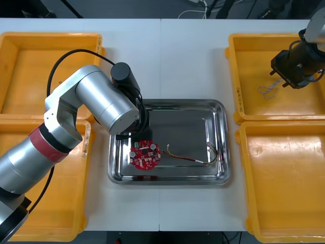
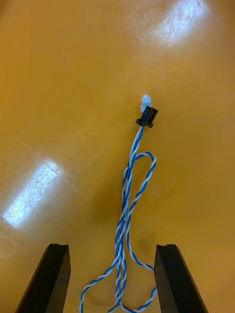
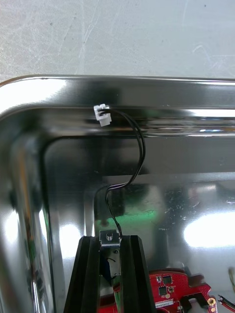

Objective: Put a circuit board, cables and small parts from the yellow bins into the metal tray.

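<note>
Nearest the robot, inside the metal tray (image 1: pixel 224 152), the front view shows the red circuit board (image 1: pixel 145 154) lying flat beside the red and yellow cable (image 1: pixel 190 158), while the left arm covers its own tool. The left wrist view supplies what is hidden there: the left tool (image 3: pixel 110 240) stands just over the board's edge, its fingers (image 3: pixel 131 274) drawn narrow and clamped on a small metal part at one end of the black cable (image 3: pixel 139 151), which curves away to a white plug (image 3: pixel 102 115) resting against the tray's wall. Farther off, the right tool (image 1: pixel 287 76) hovers over the far yellow bin (image 1: pixel 249 56) on the right of the tabletop (image 1: pixel 167 56). Its wrist view shows fingers (image 2: pixel 174 279) spread wide and holding nothing, with the twisted blue and white cable (image 2: pixel 128 195) lying on the bin floor between them.
</note>
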